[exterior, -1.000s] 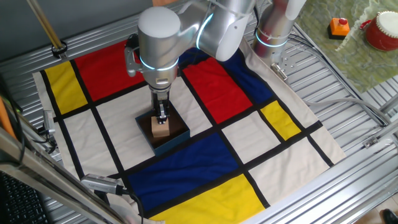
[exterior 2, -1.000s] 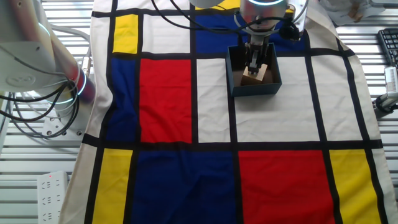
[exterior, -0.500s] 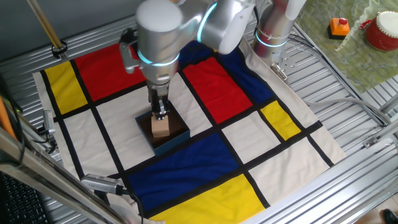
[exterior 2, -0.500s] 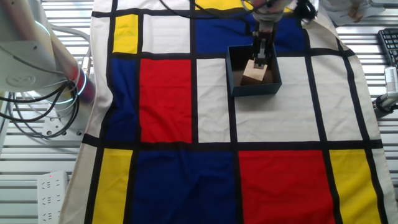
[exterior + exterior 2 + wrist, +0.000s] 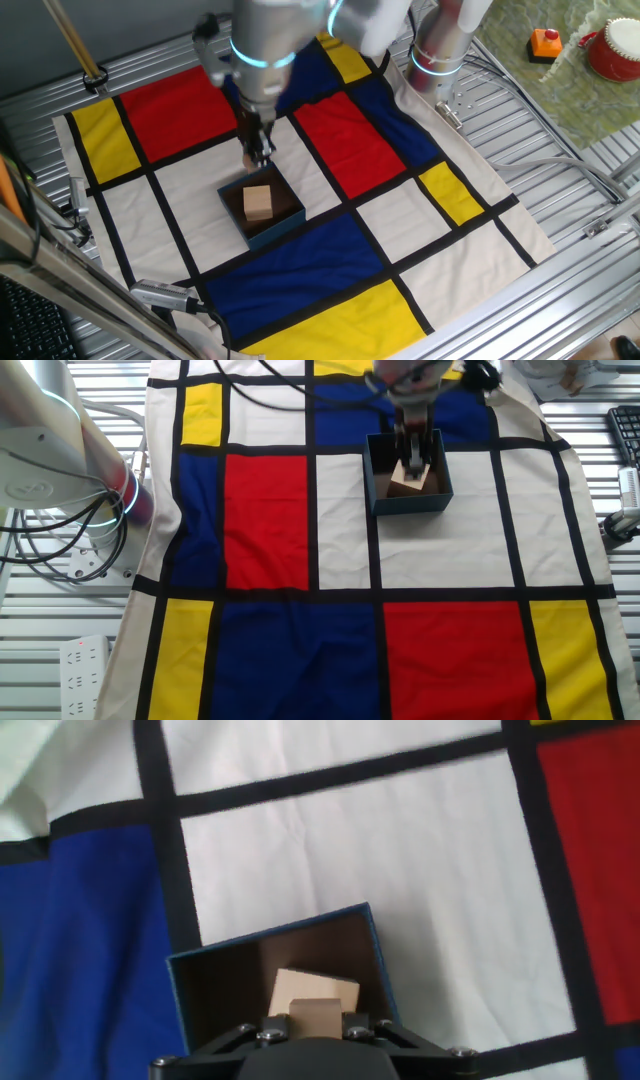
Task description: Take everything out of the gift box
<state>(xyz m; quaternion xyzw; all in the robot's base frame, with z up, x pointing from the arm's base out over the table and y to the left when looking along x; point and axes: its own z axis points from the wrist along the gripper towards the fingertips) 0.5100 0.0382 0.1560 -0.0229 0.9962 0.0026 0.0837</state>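
Up from the box is where the arm (image 5: 265, 30) has gone: a second ago its hand (image 5: 259, 152) was down on the block inside, and now it hangs above the box's far rim, with a small wooden block in its grip.

On the slatted metal counter (image 5: 560, 200) lies the patterned cloth (image 5: 330, 140), spread flat. The gift box (image 5: 285, 222) sits open on it, where a white panel meets a blue one. Another wooden block (image 5: 258, 203) sits on the box's brown floor, near the middle and upright, in the same place as before. The hand view looks down into the box and shows the block resting there below the fingers.

From one fixed view the fingers look close together, but whether they are clenched or released I cannot tell; they are too small and partly blurred. In the other fixed view the hand (image 5: 413, 452) overlaps the block only because of the angle.

By my reading the lift came away empty, so the task is not yet done.

The likely trouble on a second try:
- Fingers that pinch only the block's upper edge may slide off again.
- A descent off to one side could catch the box's wall and push or tip the light box across the cloth.
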